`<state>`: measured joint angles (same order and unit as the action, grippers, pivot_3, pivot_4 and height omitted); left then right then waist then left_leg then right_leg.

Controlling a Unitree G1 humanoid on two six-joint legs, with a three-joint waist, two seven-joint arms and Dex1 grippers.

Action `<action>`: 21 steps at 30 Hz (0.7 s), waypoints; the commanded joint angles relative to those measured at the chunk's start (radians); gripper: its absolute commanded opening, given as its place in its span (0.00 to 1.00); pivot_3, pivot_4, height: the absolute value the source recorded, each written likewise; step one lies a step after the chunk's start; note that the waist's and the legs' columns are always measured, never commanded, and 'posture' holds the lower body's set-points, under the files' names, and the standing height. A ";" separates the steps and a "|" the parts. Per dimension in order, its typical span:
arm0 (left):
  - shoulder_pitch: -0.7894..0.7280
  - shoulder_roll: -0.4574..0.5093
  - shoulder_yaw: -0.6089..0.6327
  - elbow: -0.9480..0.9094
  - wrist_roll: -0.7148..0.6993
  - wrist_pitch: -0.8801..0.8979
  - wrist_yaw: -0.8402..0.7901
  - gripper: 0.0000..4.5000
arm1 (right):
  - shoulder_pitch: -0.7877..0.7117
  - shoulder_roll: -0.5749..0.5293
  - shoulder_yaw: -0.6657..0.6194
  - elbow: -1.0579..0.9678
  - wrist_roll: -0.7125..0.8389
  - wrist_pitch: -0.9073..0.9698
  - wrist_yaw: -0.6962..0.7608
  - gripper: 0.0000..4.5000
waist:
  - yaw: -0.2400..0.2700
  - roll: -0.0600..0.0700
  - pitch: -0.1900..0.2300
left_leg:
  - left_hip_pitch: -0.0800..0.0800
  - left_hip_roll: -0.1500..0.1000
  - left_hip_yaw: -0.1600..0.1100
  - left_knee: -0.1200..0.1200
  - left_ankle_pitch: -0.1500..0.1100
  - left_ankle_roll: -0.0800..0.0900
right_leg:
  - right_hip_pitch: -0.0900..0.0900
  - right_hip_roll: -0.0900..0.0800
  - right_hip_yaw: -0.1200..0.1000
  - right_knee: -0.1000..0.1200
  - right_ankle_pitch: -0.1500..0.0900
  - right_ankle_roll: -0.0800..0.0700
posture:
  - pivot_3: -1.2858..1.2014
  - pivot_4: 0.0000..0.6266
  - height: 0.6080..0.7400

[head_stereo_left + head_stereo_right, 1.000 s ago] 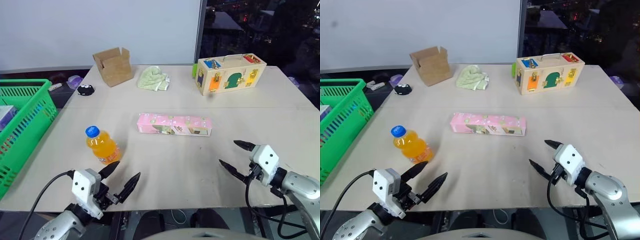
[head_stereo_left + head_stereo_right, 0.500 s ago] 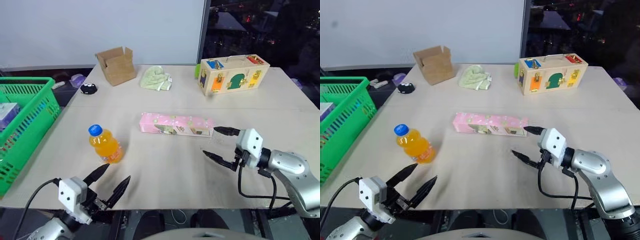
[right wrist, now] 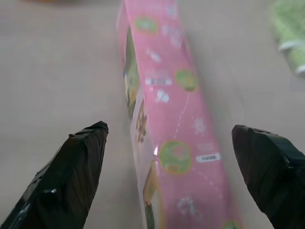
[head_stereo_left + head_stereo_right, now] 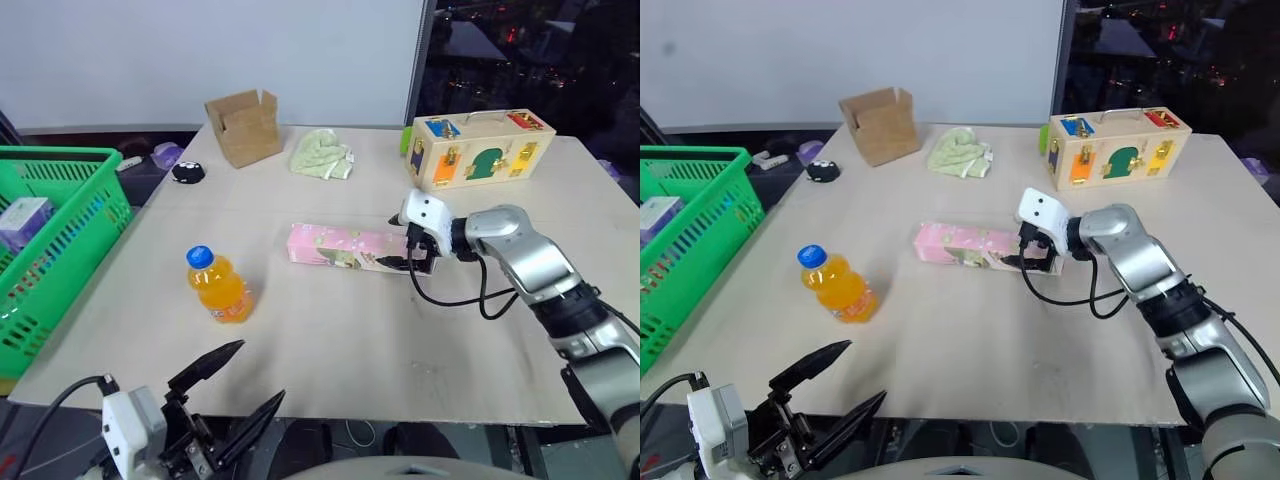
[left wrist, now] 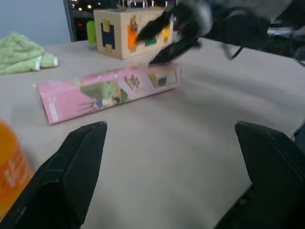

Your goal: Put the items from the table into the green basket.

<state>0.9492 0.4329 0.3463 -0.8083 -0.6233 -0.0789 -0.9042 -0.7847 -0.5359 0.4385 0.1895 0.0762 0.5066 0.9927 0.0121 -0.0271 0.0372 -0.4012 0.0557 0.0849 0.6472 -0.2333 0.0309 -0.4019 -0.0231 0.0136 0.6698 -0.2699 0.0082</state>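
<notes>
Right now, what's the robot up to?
It's clearing the table into the green basket. The right tool is open at the right end of the pink carton, fingers either side of it, not yet closed. The left tool is open and idle at the near edge. The orange bottle stands untouched on the table. The basket, off the table's left side, already holds a small box.

A: What lies past the left gripper (image 5: pixel 169 157)?

B: Its two black fingers (image 5: pixel 71 167) stand wide apart over bare table (image 5: pixel 190 124). Beyond them lies the pink carton (image 5: pixel 107 91); an orange bottle (image 5: pixel 12 171) sits just beside one finger.

A: And farther out?

B: The right gripper (image 5: pixel 164 40), blurred, spread at the carton's far end, possibly touching. Behind: a wooden box (image 5: pixel 128 31), a green cloth (image 5: pixel 21 52).
</notes>
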 commanded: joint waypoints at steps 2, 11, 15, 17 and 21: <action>-0.042 0.030 0.023 -0.076 -0.042 0.076 0.100 1.00 | -0.105 0.017 0.025 0.162 -0.053 -0.053 0.082 0.99 | 0.010 0.003 0.002 | 0.000 0.000 0.000 0.000 0.000 0.000 | 0.000 0.005 0.000 0.000 0.000 0.000 | 0.60 0.00 1.00; -0.046 -0.020 -0.011 0.003 0.037 0.050 0.114 1.00 | -0.193 0.044 0.044 0.353 -0.140 -0.069 0.146 0.99 | 0.029 0.004 0.002 | 0.001 0.001 0.004 0.000 0.000 0.001 | -0.001 0.006 0.000 0.001 0.000 0.000 | 0.61 0.00 1.00; -0.055 -0.041 -0.024 0.024 0.058 0.021 0.105 1.00 | -0.186 0.044 0.042 0.358 -0.151 -0.037 0.179 0.99 | 0.035 0.004 0.003 | 0.001 0.001 0.004 0.000 0.000 0.000 | -0.002 0.005 0.000 0.001 0.000 0.000 | 0.61 0.00 1.00; -0.025 -0.053 -0.030 0.001 0.059 -0.001 0.095 1.00 | -0.192 0.053 0.039 0.387 -0.159 -0.012 0.182 0.99 | 0.037 0.003 0.002 | -0.001 0.001 0.004 0.000 0.000 0.000 | -0.004 0.005 0.000 0.001 0.000 0.000 | 0.61 0.00 1.00; 0.001 -0.050 -0.024 -0.023 0.048 -0.012 0.091 1.00 | -0.204 0.064 0.042 0.442 -0.172 0.033 0.198 0.99 | 0.036 0.004 0.002 | -0.001 0.001 0.006 0.000 -0.001 0.001 | -0.005 0.003 0.002 0.001 0.000 0.000 | 0.60 0.00 1.00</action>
<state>0.9477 0.3804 0.3122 -0.7805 -0.5673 -0.0709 -0.8110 -0.9517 -0.4700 0.4951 0.6340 -0.0915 0.5231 1.1749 0.0484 -0.0233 0.0395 -0.4027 0.0568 0.0904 0.6473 -0.2339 0.0316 -0.4074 -0.0196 0.0154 0.6709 -0.2698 0.0084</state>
